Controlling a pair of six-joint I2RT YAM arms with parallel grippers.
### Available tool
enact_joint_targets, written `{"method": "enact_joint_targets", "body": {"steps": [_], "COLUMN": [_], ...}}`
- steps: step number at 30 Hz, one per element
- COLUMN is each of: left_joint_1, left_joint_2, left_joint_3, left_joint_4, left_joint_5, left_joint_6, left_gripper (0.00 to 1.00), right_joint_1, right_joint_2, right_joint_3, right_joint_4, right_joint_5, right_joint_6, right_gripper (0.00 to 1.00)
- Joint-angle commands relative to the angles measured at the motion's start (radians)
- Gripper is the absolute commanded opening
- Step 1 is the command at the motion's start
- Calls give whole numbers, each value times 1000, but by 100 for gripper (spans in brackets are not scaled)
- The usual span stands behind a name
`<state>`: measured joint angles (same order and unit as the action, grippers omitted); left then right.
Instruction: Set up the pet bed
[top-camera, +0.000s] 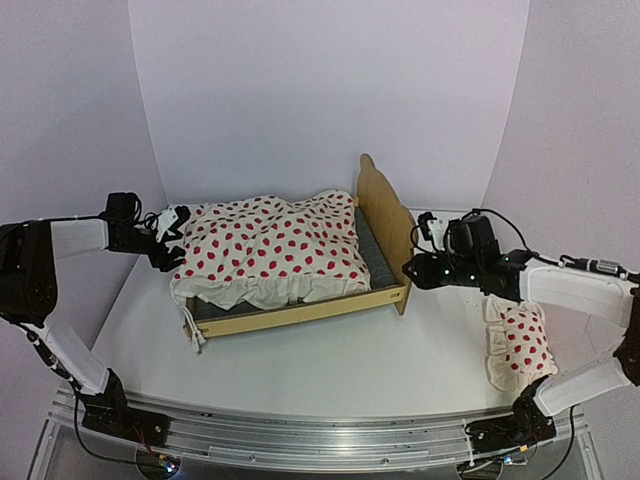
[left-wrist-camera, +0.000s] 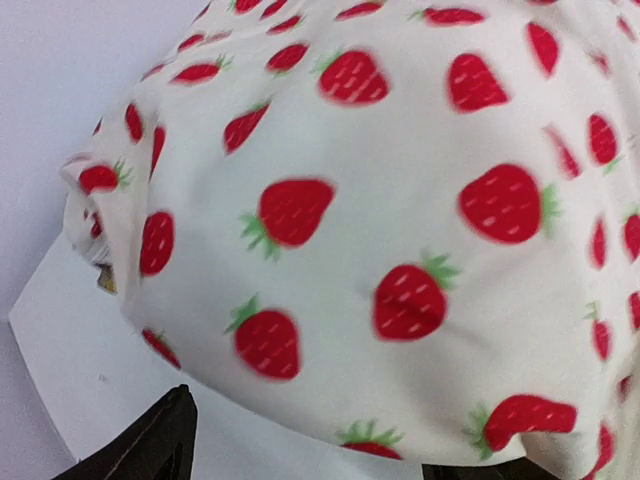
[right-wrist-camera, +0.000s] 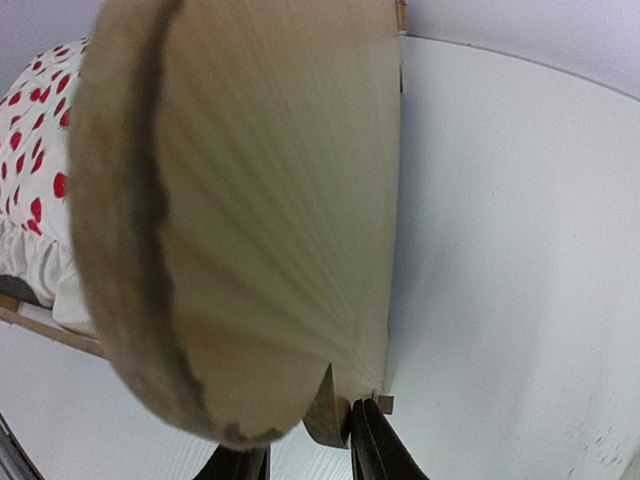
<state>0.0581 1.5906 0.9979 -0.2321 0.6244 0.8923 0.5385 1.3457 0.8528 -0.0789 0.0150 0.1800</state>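
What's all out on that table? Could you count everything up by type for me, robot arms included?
pet bed: 1
strawberry-print duvet: 1
red-spotted pillow: 1
robot arms: 2, the left arm and the right arm
Total: 5

Duvet (top-camera: 268, 245) lies on pet bed (top-camera: 300, 312); pillow (top-camera: 520, 345) to its right.

white arm shells (top-camera: 78, 236), black joints (top-camera: 122, 208) and cables (top-camera: 484, 214), black left hand (top-camera: 176, 240), right hand (top-camera: 411, 271)
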Motion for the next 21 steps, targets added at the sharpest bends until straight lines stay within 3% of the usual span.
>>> {"method": "enact_joint_targets", "body": {"steps": [1, 9, 16, 21], "left_joint_1": [-55, -47, 65, 148], "left_joint_2": [14, -9, -148, -236], "left_joint_3": [52, 60, -46, -41], "left_joint_4": [20, -9, -19, -15], "left_joint_5": [158, 85, -16, -112], "left_joint_6": [1, -95, -155, -304], "left_gripper": [78, 79, 80, 82], "right_joint_1": [130, 166, 166, 166], "right_joint_2": [-84, -222, -361, -278], "right_joint_3": [-101, -50, 92, 293], "right_joint_4": [8, -178, -443, -465], "right_joint_5": [76, 163, 360, 328], "right_joint_6": [211, 270, 264, 162], "right_gripper": [29, 51, 50, 41]}}
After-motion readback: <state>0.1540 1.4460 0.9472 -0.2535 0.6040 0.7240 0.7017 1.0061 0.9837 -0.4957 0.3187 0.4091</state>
